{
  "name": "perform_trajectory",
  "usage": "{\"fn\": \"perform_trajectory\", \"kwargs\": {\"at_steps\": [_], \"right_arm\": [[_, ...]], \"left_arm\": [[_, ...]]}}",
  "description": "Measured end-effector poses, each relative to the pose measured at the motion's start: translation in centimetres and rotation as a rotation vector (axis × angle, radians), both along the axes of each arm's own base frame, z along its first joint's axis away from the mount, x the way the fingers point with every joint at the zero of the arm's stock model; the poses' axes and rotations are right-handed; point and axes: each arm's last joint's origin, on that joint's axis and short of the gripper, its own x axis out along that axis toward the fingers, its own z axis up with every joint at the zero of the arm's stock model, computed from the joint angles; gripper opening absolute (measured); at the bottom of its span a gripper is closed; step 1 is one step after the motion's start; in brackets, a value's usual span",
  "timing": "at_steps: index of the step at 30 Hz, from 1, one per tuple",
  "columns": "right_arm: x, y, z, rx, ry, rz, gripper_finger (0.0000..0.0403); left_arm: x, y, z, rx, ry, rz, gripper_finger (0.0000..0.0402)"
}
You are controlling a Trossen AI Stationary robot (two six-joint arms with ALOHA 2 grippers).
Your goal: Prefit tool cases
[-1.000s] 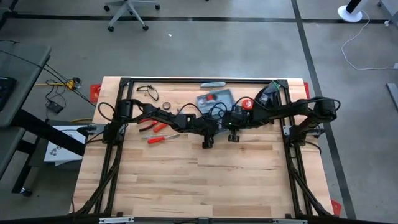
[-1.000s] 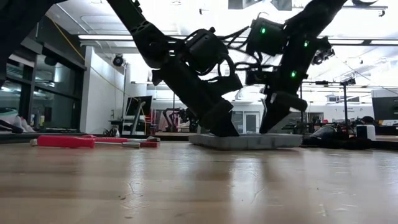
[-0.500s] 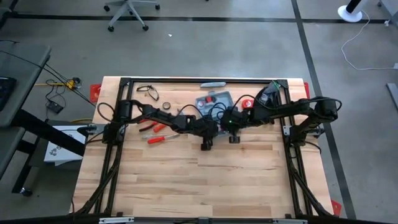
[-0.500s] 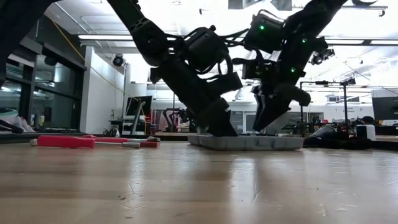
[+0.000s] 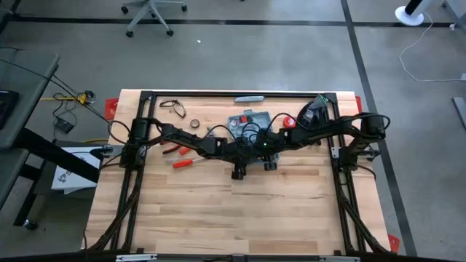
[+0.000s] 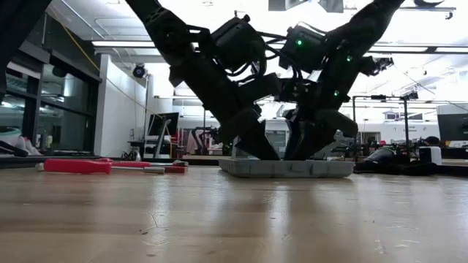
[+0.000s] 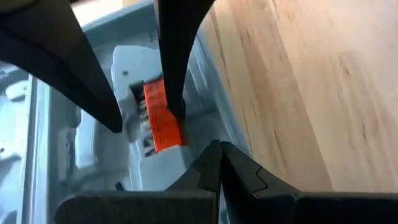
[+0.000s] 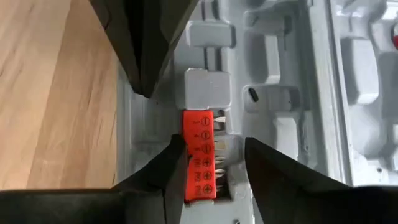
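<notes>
The blue-grey tool case [image 5: 251, 122] lies open on the table's far middle, showing as a low tray [image 6: 285, 168] in the low view. An orange bit holder [image 8: 198, 155] sits in a moulded slot by the case's near wall [image 7: 160, 118]. My right gripper [image 8: 211, 165] is open over the case [image 5: 262, 140], with one finger on either side of the bit holder. My left gripper [image 7: 219, 152] is shut and stands just left of it at the case's near rim [image 5: 245, 140]. My left gripper's shut tips slant down at the case's near rim [image 7: 208, 127]; I cannot tell whether they touch it. My right gripper points steeply down with a finger [image 8: 171, 163] right beside the bit holder's long edge; I cannot tell whether it touches.
Red-handled tools [image 5: 183, 153] lie left of the case, low on the table in the low view [image 6: 77, 166]. A red round object [image 5: 289, 121] sits right of the case. Glasses [image 5: 172, 107] and a slim grey bar [image 5: 249, 98] lie at the far edge. Bare wood [image 5: 233, 211] fills the near half.
My right gripper has opened, tipped further down and gone a little toward the table's left, sinking onto the case. My left gripper, still shut, has risen slightly at the case's near rim. The case has shifted a little toward the table's near side and slightly left.
</notes>
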Motion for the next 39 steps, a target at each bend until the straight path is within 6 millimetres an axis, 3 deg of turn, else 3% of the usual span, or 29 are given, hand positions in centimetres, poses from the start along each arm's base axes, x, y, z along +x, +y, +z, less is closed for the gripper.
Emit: {"fn": "perform_trajectory", "kwargs": {"at_steps": [26,39], "right_arm": [[0.9,0.0,1.1,0.117,-0.003,-0.125,0.0157],[1.0,-0.1,-0.2,0.137,0.042,-0.157,0.0157]], "left_arm": [[-0.4,0.7,-0.6,0.065,0.068,0.05,0.0001],[-0.1,0.5,-1.1,0.036,0.045,0.072,0.0001]]}}
